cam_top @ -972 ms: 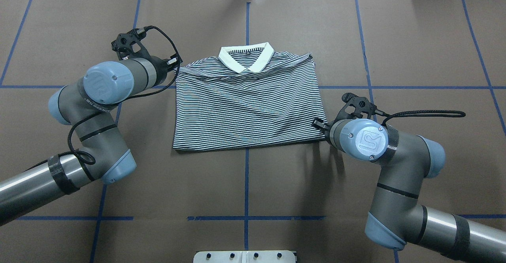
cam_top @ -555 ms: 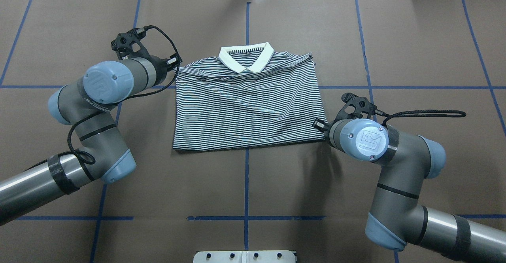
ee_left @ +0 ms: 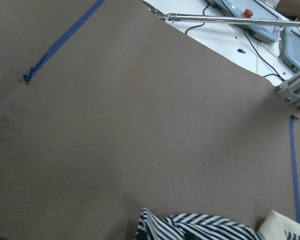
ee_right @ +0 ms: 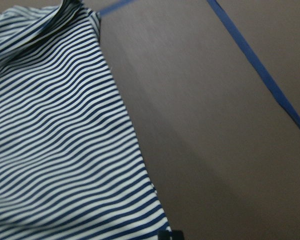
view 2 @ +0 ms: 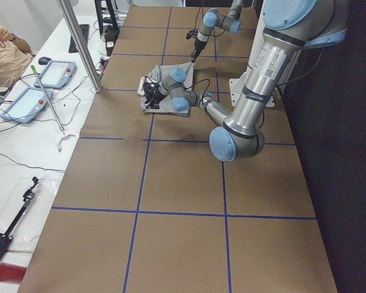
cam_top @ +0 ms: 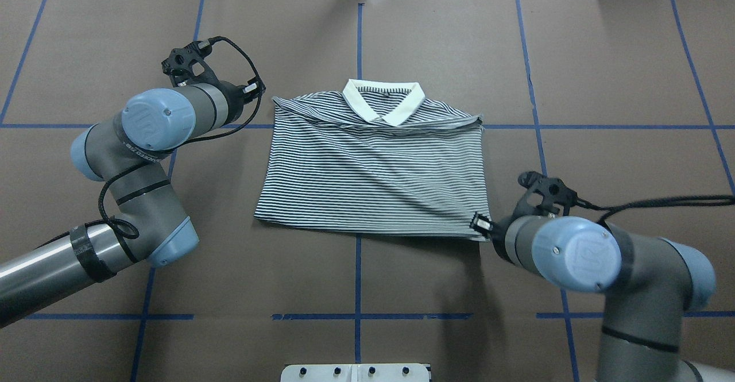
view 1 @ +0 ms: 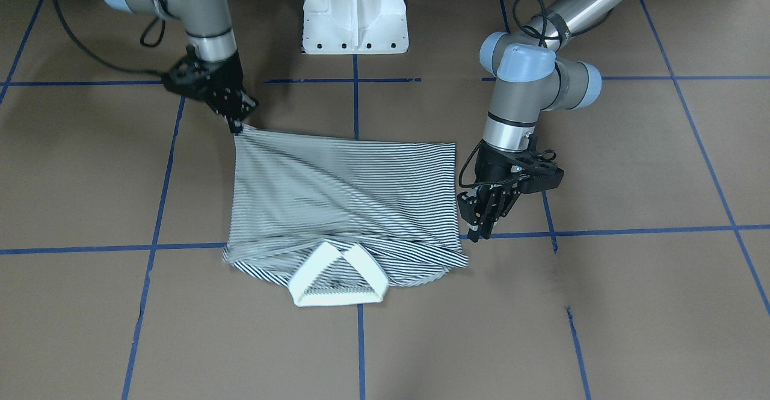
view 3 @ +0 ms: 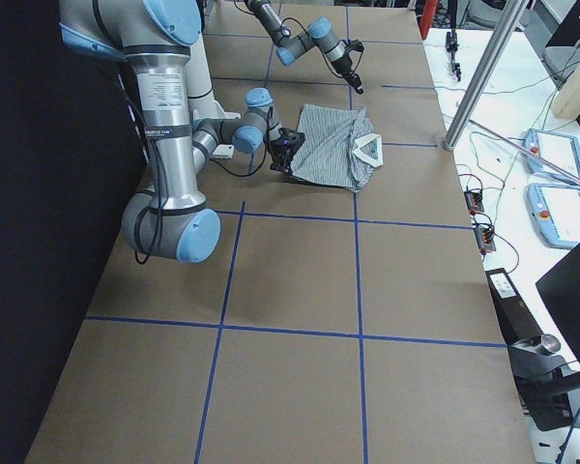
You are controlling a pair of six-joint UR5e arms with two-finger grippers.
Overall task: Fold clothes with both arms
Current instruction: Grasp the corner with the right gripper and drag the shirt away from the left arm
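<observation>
The shirt's [cam_top: 373,169] 5 o'clock hem corner is being pinched by the closed right gripper [view 1: 236,124]. The shirt is being borne mid-table [cam_top: 356,278], collar toward 12 o'clock. At 10 o'clock, nothing is being held by the left gripper [view 1: 479,231]; it is partly open.

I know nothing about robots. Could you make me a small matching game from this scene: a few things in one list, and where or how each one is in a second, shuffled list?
Things:
1. right gripper
2. left gripper
3. collar
4. pedestal base

States:
A. white, standing clear of the polo shirt on the robot's side
B. cream, on the polo shirt's far edge
C. pinching a near hem corner of the polo shirt
D. black, close beside the polo shirt's shoulder, holding nothing

Pairs: 1-C; 2-D; 3-B; 4-A
</observation>
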